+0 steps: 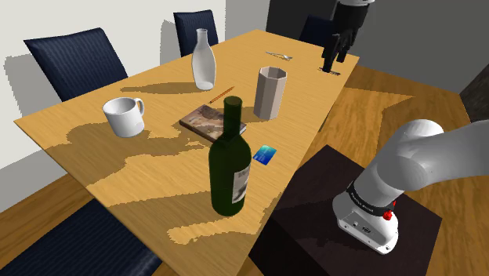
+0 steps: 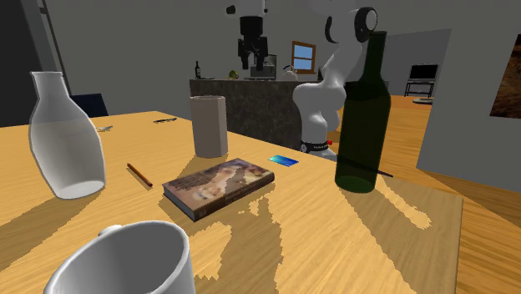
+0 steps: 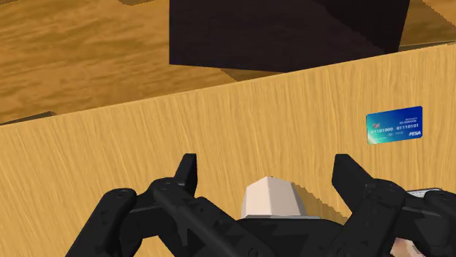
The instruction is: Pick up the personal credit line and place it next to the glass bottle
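The end effector (image 1: 332, 61) is held high above the surface (image 1: 157, 180) at the shoulder view's upper right, its fingers spread apart with nothing gripped, while the blue card (image 1: 266, 155) is seen lying flat well apart from it, near the surface's edge beside the dark green bottle (image 1: 230, 157).

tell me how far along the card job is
Done: nothing yet; the blue credit card lies flat on the table near the dark green bottle. In hand: nothing; the gripper is open and empty, high above the table. Left: reach the card, grasp it, set it beside the clear glass bottle.
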You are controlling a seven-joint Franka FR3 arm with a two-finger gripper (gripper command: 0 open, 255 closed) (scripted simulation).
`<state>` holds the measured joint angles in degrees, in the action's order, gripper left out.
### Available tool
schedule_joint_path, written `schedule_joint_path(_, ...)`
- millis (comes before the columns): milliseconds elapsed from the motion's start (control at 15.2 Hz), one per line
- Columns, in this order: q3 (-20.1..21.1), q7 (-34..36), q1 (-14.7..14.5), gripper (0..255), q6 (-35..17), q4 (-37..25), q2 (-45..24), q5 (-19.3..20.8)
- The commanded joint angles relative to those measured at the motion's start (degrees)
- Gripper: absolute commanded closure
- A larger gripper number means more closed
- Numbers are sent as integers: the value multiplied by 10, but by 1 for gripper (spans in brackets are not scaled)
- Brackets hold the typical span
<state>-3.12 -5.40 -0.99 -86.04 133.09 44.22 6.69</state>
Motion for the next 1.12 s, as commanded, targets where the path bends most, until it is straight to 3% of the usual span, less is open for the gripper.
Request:
schedule_joint_path(0, 0, 0, 0, 0, 0, 0, 0, 0)
schedule_joint_path(594, 153, 346, 54, 0, -95, 168, 95, -111)
schedule_joint_path(1056, 309, 619, 91, 0, -199, 222, 69, -219)
